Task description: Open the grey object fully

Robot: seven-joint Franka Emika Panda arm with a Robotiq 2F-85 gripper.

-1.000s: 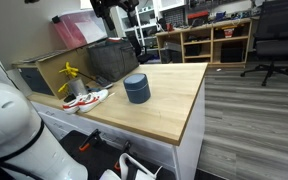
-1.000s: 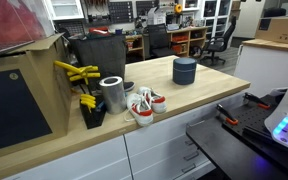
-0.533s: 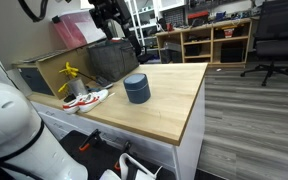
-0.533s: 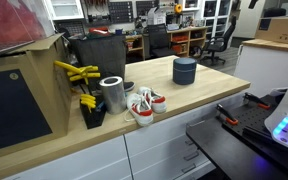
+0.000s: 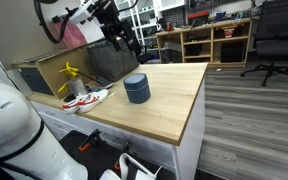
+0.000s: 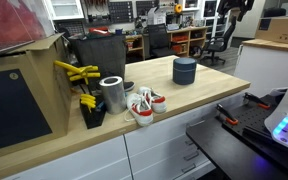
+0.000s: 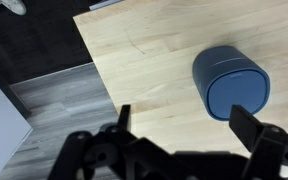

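Hand (image 7: 181,118) spread, empty: my wrist view shows that. In an exterior view it sits upper centre, closed grey object (image 5: 136,88) mid-frame on bench (image 5: 174,108).

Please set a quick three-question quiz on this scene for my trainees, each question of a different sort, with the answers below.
1. True or false: the grey container has its lid off.
2. The claw is: A) shut on the container; B) open, up clear of the container; C) out of sight in every view.
3. In an exterior view, what lies on the counter next to the metal cup?

Key
1. False: the lid sits flat on top.
2. B.
3. A pair of red-and-white shoes.
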